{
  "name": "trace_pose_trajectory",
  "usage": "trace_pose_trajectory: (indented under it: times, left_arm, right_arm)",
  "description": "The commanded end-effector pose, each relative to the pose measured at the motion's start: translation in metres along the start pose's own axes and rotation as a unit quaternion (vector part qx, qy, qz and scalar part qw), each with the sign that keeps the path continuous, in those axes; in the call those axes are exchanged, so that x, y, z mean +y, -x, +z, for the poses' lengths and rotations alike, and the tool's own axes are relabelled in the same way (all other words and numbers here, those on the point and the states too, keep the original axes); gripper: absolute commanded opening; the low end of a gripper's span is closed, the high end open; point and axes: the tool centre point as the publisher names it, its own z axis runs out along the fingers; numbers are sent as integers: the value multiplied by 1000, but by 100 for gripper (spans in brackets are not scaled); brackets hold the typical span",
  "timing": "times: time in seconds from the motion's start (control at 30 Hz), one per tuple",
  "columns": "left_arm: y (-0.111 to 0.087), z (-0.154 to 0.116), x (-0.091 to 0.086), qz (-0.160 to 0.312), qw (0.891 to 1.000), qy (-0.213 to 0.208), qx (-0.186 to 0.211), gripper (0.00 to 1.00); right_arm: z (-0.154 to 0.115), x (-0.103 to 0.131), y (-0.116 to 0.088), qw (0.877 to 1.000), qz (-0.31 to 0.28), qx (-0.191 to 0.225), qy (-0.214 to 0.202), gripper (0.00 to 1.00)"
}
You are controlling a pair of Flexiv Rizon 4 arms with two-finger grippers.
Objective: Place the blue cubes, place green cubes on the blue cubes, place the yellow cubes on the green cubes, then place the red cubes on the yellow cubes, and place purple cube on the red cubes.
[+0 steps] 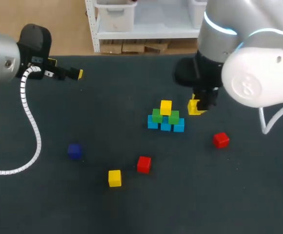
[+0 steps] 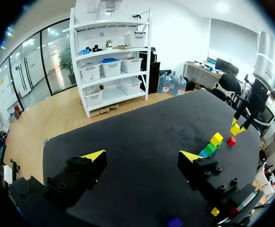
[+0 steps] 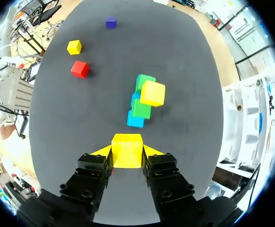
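Note:
In the middle of the table stands a stack: blue cubes (image 1: 165, 125) in a row, two green cubes (image 1: 157, 116) on them, one yellow cube (image 1: 166, 107) on top. My right gripper (image 1: 198, 108) hangs just right of the stack, shut on a second yellow cube (image 3: 127, 150) held between its fingers. Loose on the table lie a yellow cube (image 1: 114, 178), a red cube (image 1: 143, 164), another red cube (image 1: 221, 140) and a dark purple cube (image 1: 74, 150). My left gripper (image 1: 78, 74) stands open at the far left, nothing between its fingers (image 2: 95, 155).
The table (image 1: 83, 204) is a dark mat. My left arm's white cable (image 1: 31, 126) loops over its left side. The stack (image 2: 213, 145) and the right arm's held cube (image 2: 235, 128) show off to the right in the left wrist view.

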Motion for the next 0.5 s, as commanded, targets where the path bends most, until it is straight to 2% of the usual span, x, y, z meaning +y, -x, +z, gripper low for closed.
trace_pose_trajectory:
  times: [0.03, 0.23, 0.5]
  left_arm:
    - [-1, 0, 3, 1, 1000, -6, -2, 100]
    - [-1, 0, 3, 1, 1000, -6, -2, 100]
    - [-1, 0, 3, 1, 1000, -6, -2, 100]
  right_arm:
    - [4, -9, 12, 1000, -4, 1, 11, 0]
    - [11, -12, 26, 1000, -7, 2, 18, 0]
    - [26, -18, 33, 999, -3, 15, 28, 0]
